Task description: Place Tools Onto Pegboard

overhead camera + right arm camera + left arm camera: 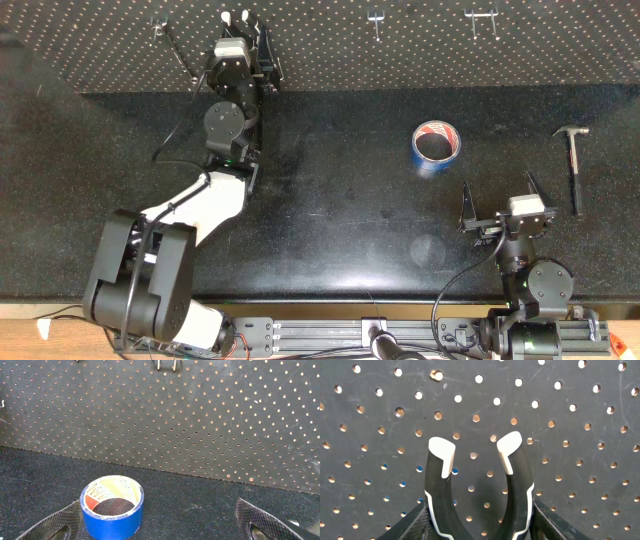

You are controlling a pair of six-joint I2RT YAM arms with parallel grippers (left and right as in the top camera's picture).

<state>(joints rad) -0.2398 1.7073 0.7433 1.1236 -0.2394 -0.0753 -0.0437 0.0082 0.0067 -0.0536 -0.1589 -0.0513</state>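
Black pegboard [570,485] stands right before the left gripper [476,450]. The white-tipped handles of the tool it holds are moderately apart, close to the holes, with nothing between them. The right gripper [497,185] sits low over the table [330,230], jaws spread wide and holding nothing. The blue tape roll [112,507] rests on the table ahead of it, hole upward, nearer its left finger and clear of both. The hammer [574,170] lies flat on the table off to its right, just outside the right finger, head toward the pegboard. A metal hook [167,365] sticks out of the board, well ahead of that gripper.
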